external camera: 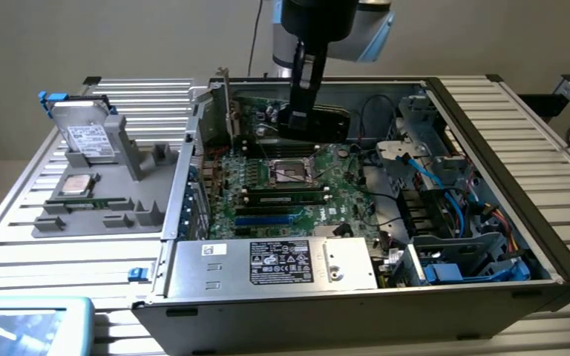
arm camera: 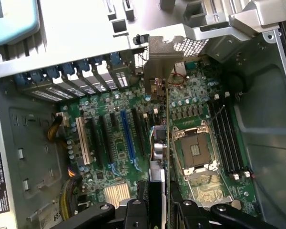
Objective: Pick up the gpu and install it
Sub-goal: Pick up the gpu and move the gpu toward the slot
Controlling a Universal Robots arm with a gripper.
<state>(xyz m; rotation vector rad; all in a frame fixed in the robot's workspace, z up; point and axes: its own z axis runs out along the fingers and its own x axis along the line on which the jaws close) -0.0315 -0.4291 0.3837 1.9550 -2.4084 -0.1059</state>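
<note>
The gpu (external camera: 331, 123) hangs upright over the far part of the motherboard (external camera: 265, 178) inside the open computer case (external camera: 522, 222), black cooler facing the near side. My gripper (external camera: 303, 113) is shut on its top edge. In the wrist view the gpu (arm camera: 165, 119) appears edge-on, its silver bracket (arm camera: 163, 57) toward the case's rear wall. My gripper (arm camera: 163, 206) clamps the card between black fingers (arm camera: 133, 212). The card's lower edge hovers between the expansion slots (arm camera: 128, 136) and the CPU socket (arm camera: 195, 150); I cannot tell whether it touches the board.
A silver hard drive (external camera: 87, 137) and a CPU chip (external camera: 75, 184) rest on the grey fixture at the exterior view's left. The power supply (external camera: 275, 263) fills the case's near side. Drive cages with blue cables (external camera: 453, 259) stand at the right. Memory sticks (external camera: 285, 194) sit mid-board.
</note>
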